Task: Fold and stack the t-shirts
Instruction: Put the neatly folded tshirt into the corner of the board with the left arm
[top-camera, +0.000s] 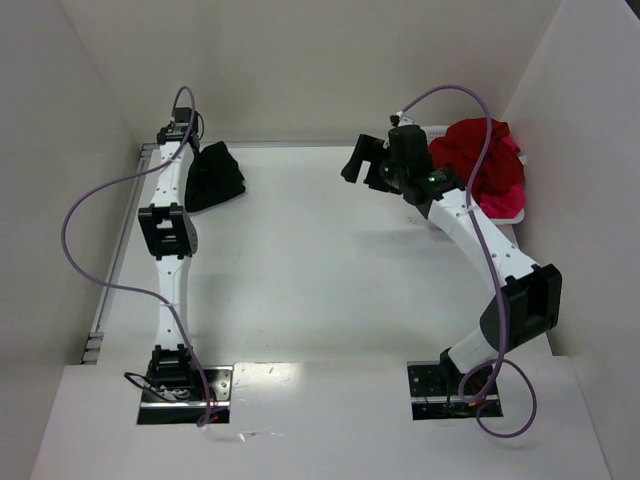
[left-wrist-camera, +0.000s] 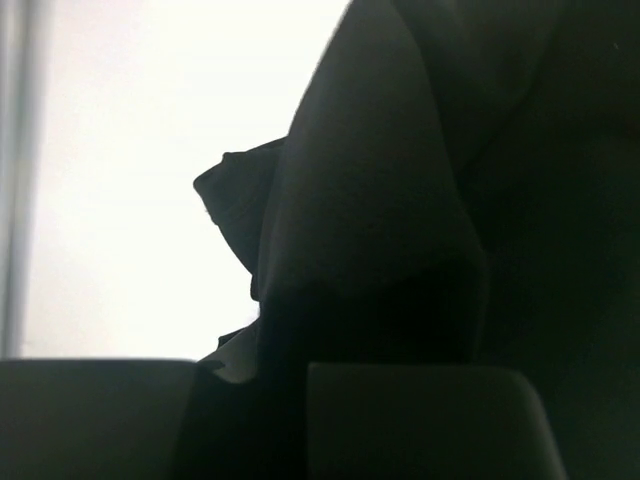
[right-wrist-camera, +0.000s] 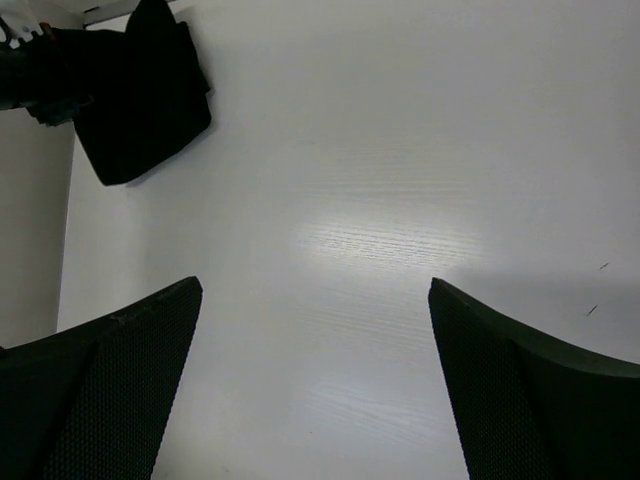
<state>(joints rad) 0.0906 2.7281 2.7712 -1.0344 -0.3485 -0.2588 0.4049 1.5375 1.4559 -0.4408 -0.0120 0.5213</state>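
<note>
On a white table, the left gripper clamps the black shirt — the right gripper, spread wide, hovers well to its right.

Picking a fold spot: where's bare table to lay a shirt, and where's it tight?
Free: the whole middle of the table, between the black t-shirt at far left and the open right pincer. Tight: far-right corner, red and pink t-shirts heaped; far-left corner, left pincer shut on the black one.
</note>
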